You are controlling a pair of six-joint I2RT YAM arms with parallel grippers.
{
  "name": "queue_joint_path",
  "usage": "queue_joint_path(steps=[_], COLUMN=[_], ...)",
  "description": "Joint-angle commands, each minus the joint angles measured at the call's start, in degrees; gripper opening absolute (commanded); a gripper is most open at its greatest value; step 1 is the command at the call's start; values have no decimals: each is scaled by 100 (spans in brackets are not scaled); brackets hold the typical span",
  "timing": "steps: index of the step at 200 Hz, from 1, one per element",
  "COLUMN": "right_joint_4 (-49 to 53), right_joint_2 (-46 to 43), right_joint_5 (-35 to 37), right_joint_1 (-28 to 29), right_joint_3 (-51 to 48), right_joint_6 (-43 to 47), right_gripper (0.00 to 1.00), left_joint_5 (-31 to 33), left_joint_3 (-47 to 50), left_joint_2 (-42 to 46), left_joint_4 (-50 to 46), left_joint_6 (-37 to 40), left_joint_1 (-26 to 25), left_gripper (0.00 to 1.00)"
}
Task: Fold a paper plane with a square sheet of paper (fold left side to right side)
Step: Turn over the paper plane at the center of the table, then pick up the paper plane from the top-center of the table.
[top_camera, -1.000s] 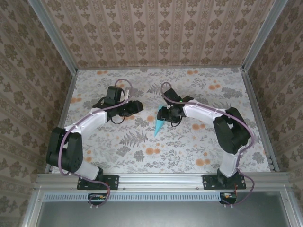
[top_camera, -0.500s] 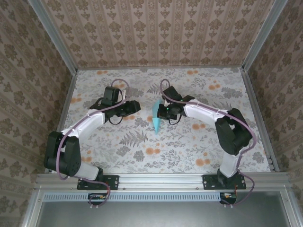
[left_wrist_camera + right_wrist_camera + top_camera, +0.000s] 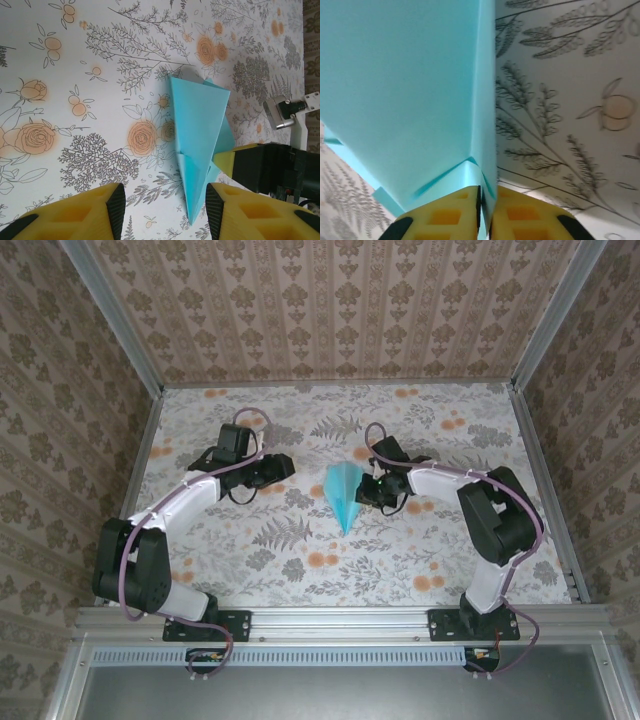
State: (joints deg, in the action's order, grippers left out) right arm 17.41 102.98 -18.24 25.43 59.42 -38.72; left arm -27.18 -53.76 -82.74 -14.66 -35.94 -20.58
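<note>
– Paper plane (image 3: pixel 343 495): what was it made of, and what shape did it have?

– Thin, smooth, light-blue paper with no marks. It was folded into a slim, kite-like dart, wide at one end and tapering to a sharp point at the other. The creases were crisp and straight, and a smaller layer showed beneath the top one.

– How many were there?

– One. It was on the table (image 3: pixel 250 540), whose covering was printed with orange roses and grey ferns.

– Where was it relative to the jaws?

– One long edge ran in between the jaws of the right gripper (image 3: pixel 484 202), and the broad sheet spread away from them to one side. From the left gripper (image 3: pixel 165 207) it lay ahead of the gap, apart from both fingers (image 3: pixel 75 217). I could not tell whether it lay wholly flat.

– What were the right jaws doing?

– They were pressed almost together with only the paper's edge between them, so they pinched the plane.

– And the left?

– Roughly half parted, with nothing between them and nothing touched.

– What did the fingers look like?

– Two per gripper, four in all. They were blocky yellow pieces with hollow pockets moulded in, and the left pair had dark inner faces.

– And the arms?

– Two, with white and black shells, each trailing a purple cable.
</note>
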Motion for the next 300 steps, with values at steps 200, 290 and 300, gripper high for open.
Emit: queue_joint_path(steps=[200,290,300], right_joint_4=[2023,2145,2240], right_joint_2=[662,933,909], right_joint_5=[1722,1723,1742], right_joint_1=[1315,1300,1274], right_joint_3=[1704,1918,2020], right_joint_6=[260,345,375], right_gripper=[55,19,11], left_joint_5=[154,64,55], left_joint_3=[621,567,566], left_joint_2=[1225,1273,1323], left_joint_4=[214,166,178], left_joint_6=[185,345,383], left_joint_1=[654,782,801], left_gripper=[81,84,85])
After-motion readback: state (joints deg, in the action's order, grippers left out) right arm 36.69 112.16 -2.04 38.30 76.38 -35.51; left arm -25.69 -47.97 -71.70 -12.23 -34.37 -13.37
